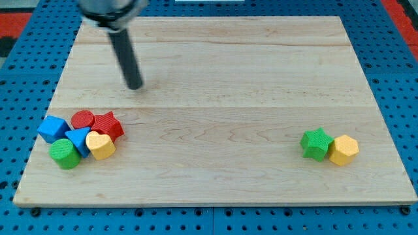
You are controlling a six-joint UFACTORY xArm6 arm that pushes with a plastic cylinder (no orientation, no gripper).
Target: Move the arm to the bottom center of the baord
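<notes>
My tip [134, 85] is the lower end of a dark rod that comes down from the view's top left. It rests on the wooden board [215, 78] in its upper left part, above a cluster of blocks and apart from them. The cluster at the lower left holds a blue cube [53, 128], a red cylinder [82, 119], a red star [108, 124], a blue triangular block [79, 140], a yellow heart-shaped block [100, 145] and a green cylinder [64, 153]. At the lower right a green star [316, 143] touches a yellow hexagon [343, 150].
The board lies on a blue pegboard surface [392, 65] that surrounds it on all sides. A red strip [401, 13] shows at the view's top right corner.
</notes>
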